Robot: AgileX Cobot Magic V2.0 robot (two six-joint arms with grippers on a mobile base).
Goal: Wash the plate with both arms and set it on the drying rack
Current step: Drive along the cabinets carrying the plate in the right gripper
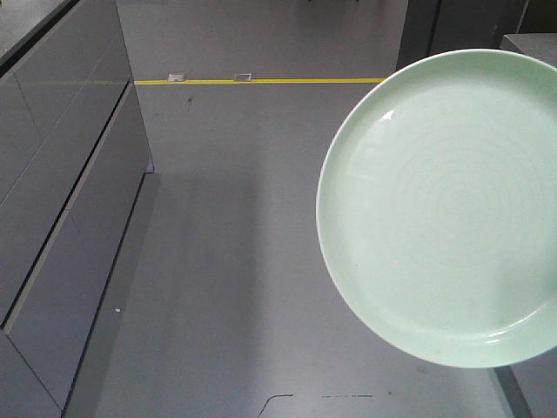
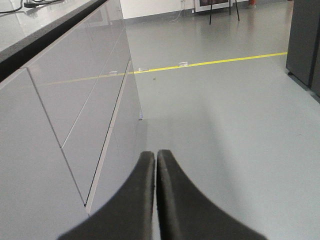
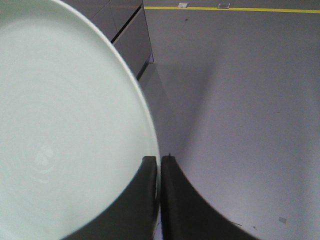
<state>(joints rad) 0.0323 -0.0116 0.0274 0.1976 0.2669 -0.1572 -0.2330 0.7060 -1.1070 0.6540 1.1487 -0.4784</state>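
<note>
right wrist-mounted view has the plate [image 3: 60, 125] up in the air, its rim nipped between the fingers of the right claw [image 3: 159, 160], and the front-facing view shows it held over the floor [image 1: 226, 261] beside grey cabinet fronts [image 1: 61, 174]. the left claw [image 2: 156, 153] is pressed together on nothing, with no plate in its own view. no sink, water or drying rack shows, so i judge the plate merely in hand, with the two-armed wash and the racking left to do.

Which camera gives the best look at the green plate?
The front-facing view: nearly the whole plate faces it. The right wrist view shows only part, rim in the right gripper. The left wrist view shows none.
</note>
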